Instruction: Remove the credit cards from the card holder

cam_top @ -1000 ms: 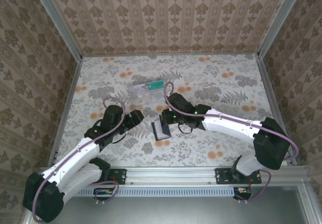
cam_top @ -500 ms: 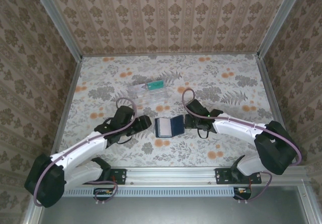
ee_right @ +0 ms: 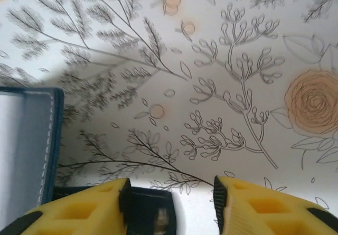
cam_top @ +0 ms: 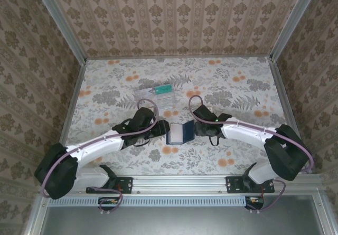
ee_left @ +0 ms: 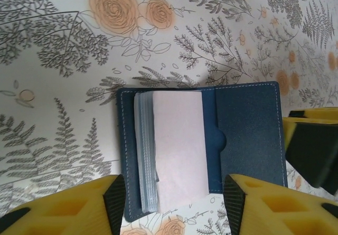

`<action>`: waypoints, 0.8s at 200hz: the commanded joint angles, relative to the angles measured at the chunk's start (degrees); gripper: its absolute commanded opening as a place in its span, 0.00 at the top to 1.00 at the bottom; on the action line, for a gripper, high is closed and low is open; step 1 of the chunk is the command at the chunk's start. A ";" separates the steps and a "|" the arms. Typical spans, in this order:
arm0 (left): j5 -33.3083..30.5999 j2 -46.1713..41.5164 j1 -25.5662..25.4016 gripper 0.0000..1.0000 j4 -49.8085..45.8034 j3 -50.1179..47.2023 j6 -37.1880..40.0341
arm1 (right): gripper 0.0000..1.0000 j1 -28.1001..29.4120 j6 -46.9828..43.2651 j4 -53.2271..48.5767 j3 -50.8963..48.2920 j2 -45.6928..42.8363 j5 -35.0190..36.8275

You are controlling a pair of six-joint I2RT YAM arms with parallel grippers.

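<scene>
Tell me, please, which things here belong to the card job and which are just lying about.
Job in hand:
- card holder, lying open
- pale card in it

Lying about:
- clear plastic box
- teal card in the box

No readable text or number — card holder [ee_left: 248,129] and pale card [ee_left: 179,140] unmarked

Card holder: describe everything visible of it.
The card holder is a small dark navy folding wallet, leather-like, with pale stitching along its edges. It lies open on the floral table cover. Its right half shows a pocket with a thumb notch; its left half holds grey-blue leaves under a pale card-like sheet. The right gripper's fingers sit by its right edge; contact is unclear.
</scene>
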 commanded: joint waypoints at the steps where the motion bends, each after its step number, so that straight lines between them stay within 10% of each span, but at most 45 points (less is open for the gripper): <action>1: 0.14 2.59 -0.62 0.49 2.59 2.67 1.55 | 0.48 0.48 -0.35 -2.49 2.70 -2.48 0.00; 67: 3.57 14.20 -3.49 0.77 9.16 6.83 2.15 | 0.40 1.00 0.27 -0.47 5.37 -4.75 -6.65; 114: 3.88 18.48 -4.78 0.79 10.38 8.19 0.86 | 0.36 1.18 0.00 0.22 8.05 2.48 -10.01; 160: -0.34 13.79 -4.03 0.72 5.78 6.07 0.84 | 0.69 1.19 -0.16 -0.58 5.74 5.21 -5.68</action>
